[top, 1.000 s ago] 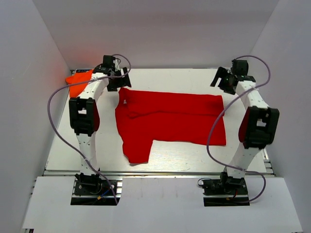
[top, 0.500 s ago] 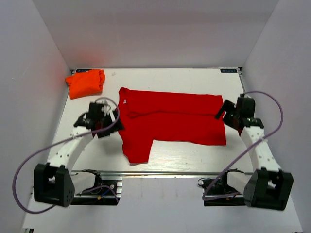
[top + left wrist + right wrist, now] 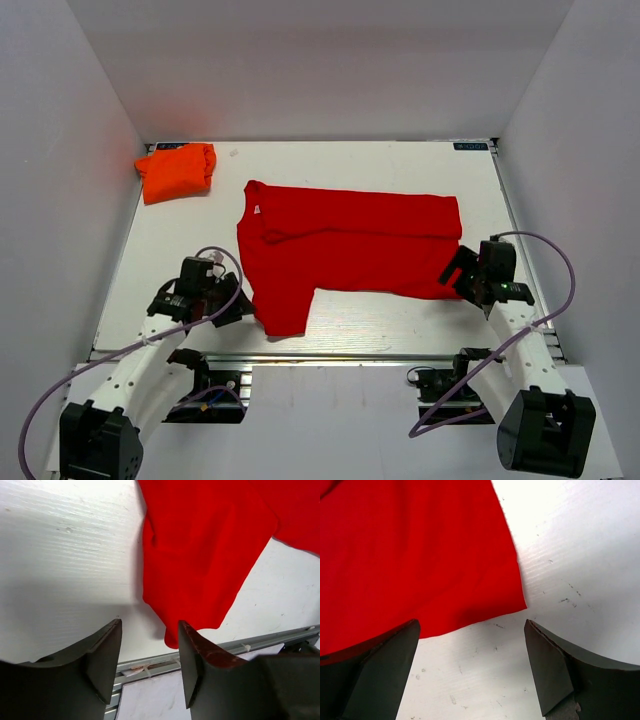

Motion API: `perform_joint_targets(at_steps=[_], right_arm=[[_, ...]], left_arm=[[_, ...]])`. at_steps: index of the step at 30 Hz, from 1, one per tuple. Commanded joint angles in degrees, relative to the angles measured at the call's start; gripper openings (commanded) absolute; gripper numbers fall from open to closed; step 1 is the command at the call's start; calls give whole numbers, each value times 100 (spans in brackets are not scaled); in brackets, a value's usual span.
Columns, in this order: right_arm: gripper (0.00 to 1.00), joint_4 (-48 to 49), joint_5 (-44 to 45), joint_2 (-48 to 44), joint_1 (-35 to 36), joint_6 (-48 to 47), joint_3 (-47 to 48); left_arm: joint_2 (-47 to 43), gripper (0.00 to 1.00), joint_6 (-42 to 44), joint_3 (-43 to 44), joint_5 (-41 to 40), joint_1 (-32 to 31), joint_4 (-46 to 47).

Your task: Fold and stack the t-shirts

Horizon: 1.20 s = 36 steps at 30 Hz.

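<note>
From above, two t-shirts lie on the white table. The red t-shirt lies in the middle with its far side folded over, its neck and small white neck label to the left and one sleeve reaching toward the near edge. The orange t-shirt sits folded in the far left corner, well apart from the red one. Both arms are low at the near edge. The left gripper is just beside the near sleeve, and the right gripper is at the near right corner of the hem. From this height it is hard to tell whether either touches the cloth.

In the left wrist view, the left gripper's two dark fingers stand partly spread with nothing between them. The red sleeve tip lies just ahead on the table, and a metal rail runs along the edge.

In the right wrist view, the right gripper's two fingers are spread wide and hold nothing. The red hem corner lies flat on the table ahead of them.
</note>
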Motion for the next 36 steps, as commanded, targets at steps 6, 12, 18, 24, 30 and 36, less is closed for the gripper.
perform_joint_targets(at_steps=[6,12,18,24,30,36], right_arm=[[90,206,179,196,-47,186,-111],[90,452,179,495,-38,265,-287],[90,698,91,1013,-47,283,-340],[71,1041,-119,1461,-47,327,-322],[16,893,-269,1472,-47,274,-226],[3,638,-313,1155,-56,160,-24]], left_arm=[[494,55,-106,-273,380,-278,793],[1126,33,9,-457,503,-498,1520],[1523,0,61,-458,713,-717,1830],[1278,0,193,-177,819,-770,1680],[1339,0,307,183,1583,-823,1540],[1531,0,466,693,1857,-823,1374]])
